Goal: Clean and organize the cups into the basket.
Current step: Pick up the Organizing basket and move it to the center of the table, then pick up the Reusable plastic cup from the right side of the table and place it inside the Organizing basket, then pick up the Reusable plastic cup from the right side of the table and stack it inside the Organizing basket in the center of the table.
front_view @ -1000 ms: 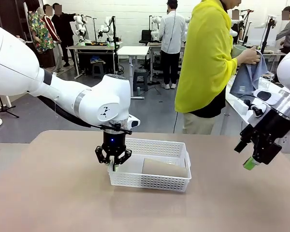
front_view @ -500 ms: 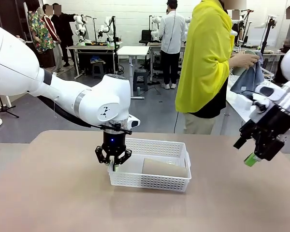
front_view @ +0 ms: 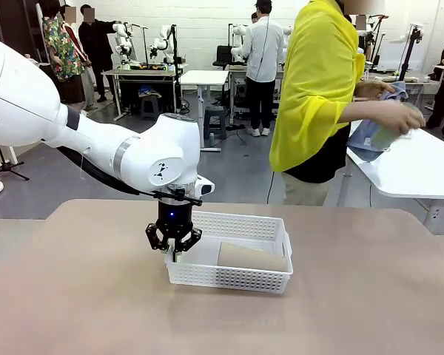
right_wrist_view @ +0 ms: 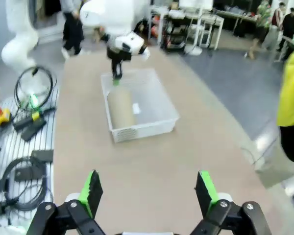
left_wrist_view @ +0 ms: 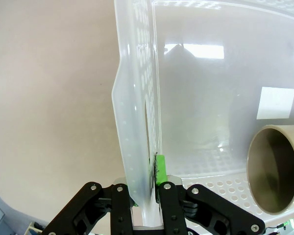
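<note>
The white mesh basket [front_view: 235, 276] sits mid-table with one tan cup [front_view: 253, 255] lying on its side inside. My left gripper [front_view: 173, 250] is shut on the basket's left wall. The left wrist view shows the green pads [left_wrist_view: 160, 169] pinching that wall [left_wrist_view: 136, 112], with the cup's open mouth [left_wrist_view: 274, 169] at the right. My right gripper [right_wrist_view: 149, 193] hangs open and empty high above the table, facing the basket [right_wrist_view: 159, 117] and the cup [right_wrist_view: 120, 108]. At the far right a person wipes a pale mint cup [front_view: 390, 137] with a blue-grey cloth [front_view: 362, 137].
The person in a yellow top [front_view: 314, 89] stands beyond the table's far edge, beside a white side table [front_view: 422, 166]. Cables and tools [right_wrist_view: 24, 122] lie on a rack alongside the table in the right wrist view. Bare tan tabletop [front_view: 355, 296] surrounds the basket.
My right arm has swung up and out of the front view to the right. The person has lowered the mint cup and cloth over the white side table. The left arm has stayed still.
</note>
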{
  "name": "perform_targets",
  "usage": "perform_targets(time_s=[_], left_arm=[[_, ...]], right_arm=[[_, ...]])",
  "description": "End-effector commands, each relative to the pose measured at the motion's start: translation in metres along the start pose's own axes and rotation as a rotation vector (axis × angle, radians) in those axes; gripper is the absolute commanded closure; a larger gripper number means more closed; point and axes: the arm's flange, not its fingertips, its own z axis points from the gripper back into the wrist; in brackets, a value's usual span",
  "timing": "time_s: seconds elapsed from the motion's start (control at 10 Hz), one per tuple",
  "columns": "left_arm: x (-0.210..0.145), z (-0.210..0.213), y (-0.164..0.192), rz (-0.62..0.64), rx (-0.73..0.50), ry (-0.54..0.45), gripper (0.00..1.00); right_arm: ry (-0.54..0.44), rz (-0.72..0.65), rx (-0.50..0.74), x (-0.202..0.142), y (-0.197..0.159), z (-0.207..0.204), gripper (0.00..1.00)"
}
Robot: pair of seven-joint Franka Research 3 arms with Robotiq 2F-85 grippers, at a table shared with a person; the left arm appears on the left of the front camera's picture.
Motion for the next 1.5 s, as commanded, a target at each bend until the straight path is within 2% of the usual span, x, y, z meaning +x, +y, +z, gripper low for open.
perform_targets(time_s=[0.0,0.2,0.3,1.4], left_arm=[[0.001,-0.001,0.001,-0.014,0.008,-0.007,0.97],[0.001,-0.001,0.001,-0.014,0.008,-0.007,0.97],[0.001,-0.001,0.001,-0.014,0.008,-0.007,0.97],[0.001,-0.001,0.001,-0.014,0.008,-0.007,0.97]], right_arm=[[-0.148,0.001,0.068,-0.035,-0.016,0.02,0.0],[-0.209,0.013,0.084,-0.06,-0.019,0.046,0.0],[-0.136,-0.017,0.009,-0.042,-0.001,0.033,0.0],[-0.136,-0.017,0.009,-0.042,-0.001,0.033,0.0]])
